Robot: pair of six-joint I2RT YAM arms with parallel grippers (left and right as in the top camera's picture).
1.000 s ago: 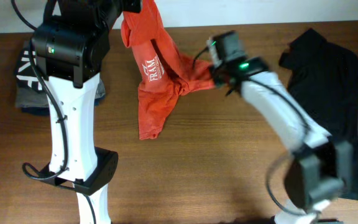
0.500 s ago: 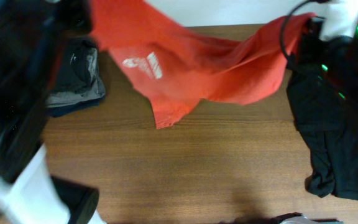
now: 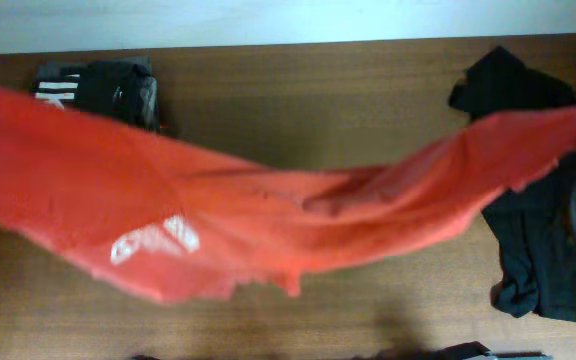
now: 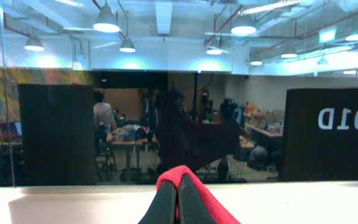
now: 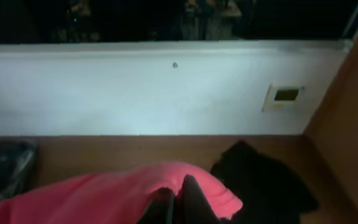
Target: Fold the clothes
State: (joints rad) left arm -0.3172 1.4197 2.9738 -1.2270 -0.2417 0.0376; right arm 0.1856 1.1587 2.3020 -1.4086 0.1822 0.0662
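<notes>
Since the earlier frame, your T-shirt (image 3: pixel 268 220) has stretched wider, spanning the overhead view from left edge to right, above the table (image 3: pixel 298 90). Left gripper (image 4: pixel 178 202) and right gripper (image 5: pixel 176 202) each pinch its cloth. Light and limp, it sags mid-span; grip near the edges.

Overhead, even light falls on the wooden surface (image 3: pixel 298 80), with a soft shadow at the far edge of the orange-red T-shirt (image 3: pixel 268 215), which is smeared by motion blur. In the left wrist view, ceiling lamps (image 4: pixel 106 25) glare cyan-white over a dim room. The right wrist view is dark and soft; its white wall (image 5: pixel 135 87) is brightest.
</notes>
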